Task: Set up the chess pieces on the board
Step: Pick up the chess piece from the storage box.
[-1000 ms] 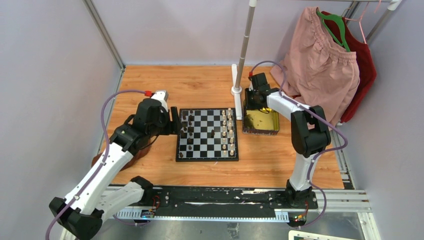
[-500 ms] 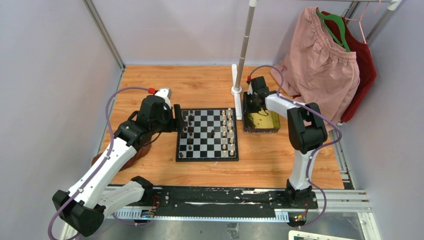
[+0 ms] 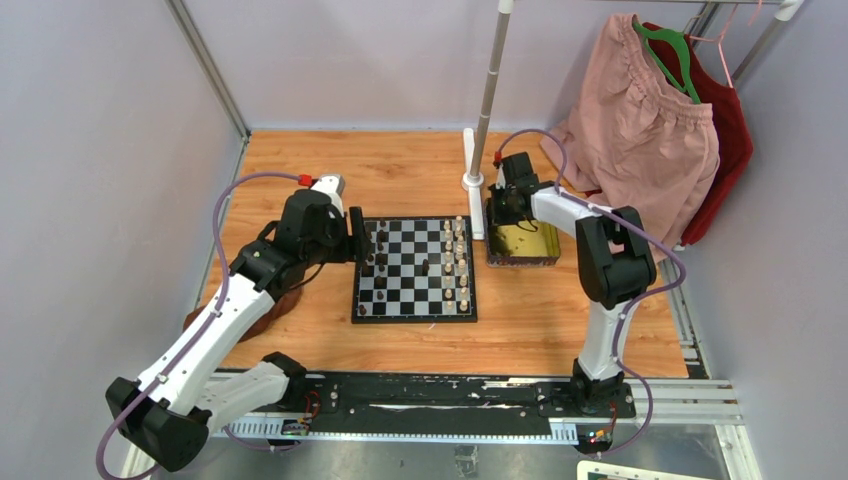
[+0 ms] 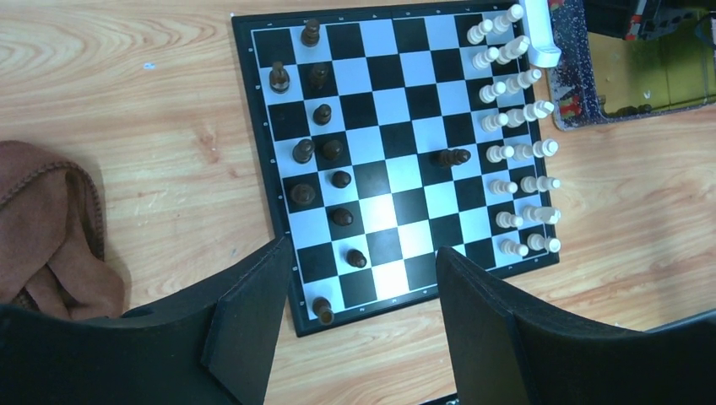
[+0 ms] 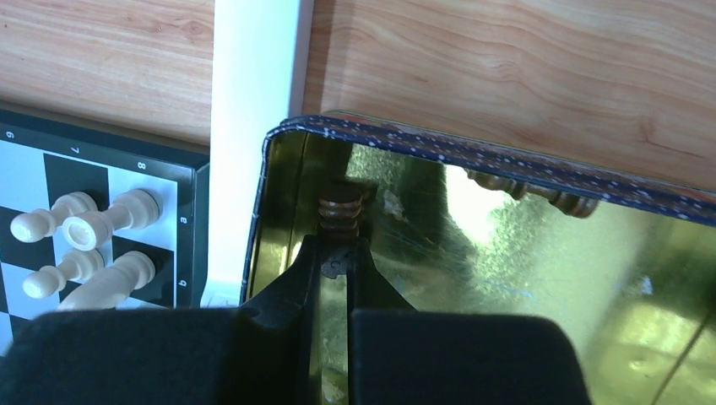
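Observation:
The board [image 3: 400,262] lies mid-table, with dark chess pieces [image 4: 322,114] along its left columns and cream chess pieces [image 4: 515,152] along its right. One dark piece [image 4: 452,157] stands alone nearer the cream side. My left gripper [image 4: 363,253] hangs open over the board's [image 4: 397,169] left edge, nothing between its fingers. My right gripper [image 5: 338,249] reaches into the gold tray [image 5: 473,152] and is shut on a dark brown chess piece [image 5: 338,207] at the tray's left wall. Another dark piece [image 5: 540,192] lies by the tray's far wall.
A white pole base [image 3: 473,180] stands between board and tray [image 3: 522,245]. A brown cloth [image 4: 51,228] lies left of the board. Pink and red garments [image 3: 640,120] hang at the back right.
My right gripper's jaws have closed on the dark piece in the tray. The left arm shifted slightly toward the board earlier and has since held still.

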`<action>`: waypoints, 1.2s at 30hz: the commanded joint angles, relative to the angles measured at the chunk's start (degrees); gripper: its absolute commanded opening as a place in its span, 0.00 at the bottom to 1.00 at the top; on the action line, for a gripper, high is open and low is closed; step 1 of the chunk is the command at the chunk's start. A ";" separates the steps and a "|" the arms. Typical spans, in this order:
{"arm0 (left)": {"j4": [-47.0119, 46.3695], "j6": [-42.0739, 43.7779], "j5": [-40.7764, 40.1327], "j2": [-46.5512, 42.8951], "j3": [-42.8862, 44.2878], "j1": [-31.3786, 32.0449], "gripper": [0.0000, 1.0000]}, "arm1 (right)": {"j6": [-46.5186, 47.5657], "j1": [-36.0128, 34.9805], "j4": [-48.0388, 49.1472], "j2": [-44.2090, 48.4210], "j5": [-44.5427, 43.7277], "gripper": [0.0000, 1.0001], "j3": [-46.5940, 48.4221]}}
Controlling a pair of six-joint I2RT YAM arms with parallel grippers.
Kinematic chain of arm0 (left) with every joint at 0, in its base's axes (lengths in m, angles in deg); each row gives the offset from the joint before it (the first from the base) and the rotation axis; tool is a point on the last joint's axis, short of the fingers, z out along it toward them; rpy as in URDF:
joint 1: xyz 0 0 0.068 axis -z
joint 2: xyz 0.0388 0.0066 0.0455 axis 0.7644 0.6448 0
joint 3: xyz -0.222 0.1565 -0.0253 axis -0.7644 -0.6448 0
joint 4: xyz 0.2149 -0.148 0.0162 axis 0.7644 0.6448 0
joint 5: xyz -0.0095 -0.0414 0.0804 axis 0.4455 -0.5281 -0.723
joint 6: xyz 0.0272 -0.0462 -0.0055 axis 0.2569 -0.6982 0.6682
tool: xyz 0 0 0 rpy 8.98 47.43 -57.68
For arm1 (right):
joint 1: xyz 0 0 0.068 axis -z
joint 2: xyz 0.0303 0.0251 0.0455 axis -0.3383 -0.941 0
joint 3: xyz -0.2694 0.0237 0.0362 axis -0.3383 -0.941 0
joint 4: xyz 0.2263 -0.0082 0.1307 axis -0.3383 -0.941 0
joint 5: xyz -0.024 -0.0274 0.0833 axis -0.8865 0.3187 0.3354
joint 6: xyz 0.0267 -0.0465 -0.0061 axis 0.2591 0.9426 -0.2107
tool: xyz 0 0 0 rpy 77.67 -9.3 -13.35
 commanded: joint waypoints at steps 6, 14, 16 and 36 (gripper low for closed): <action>-2.44 -0.13 0.58 -2.42 -0.35 0.34 0.69 | 1.94 0.66 -4.72 7.86 -4.26 0.00 -1.13; -3.32 -0.69 1.21 -5.50 -3.29 0.34 0.69 | 2.46 -1.58 -10.55 13.99 -1.99 0.00 0.37; -4.17 -0.84 1.51 -6.22 -4.33 0.36 0.69 | 2.75 -2.53 -13.37 14.52 1.82 0.00 1.90; -23.42 -10.53 13.26 -1.29 -11.79 0.34 0.74 | 4.13 -21.71 -20.13 16.71 29.00 0.00 7.81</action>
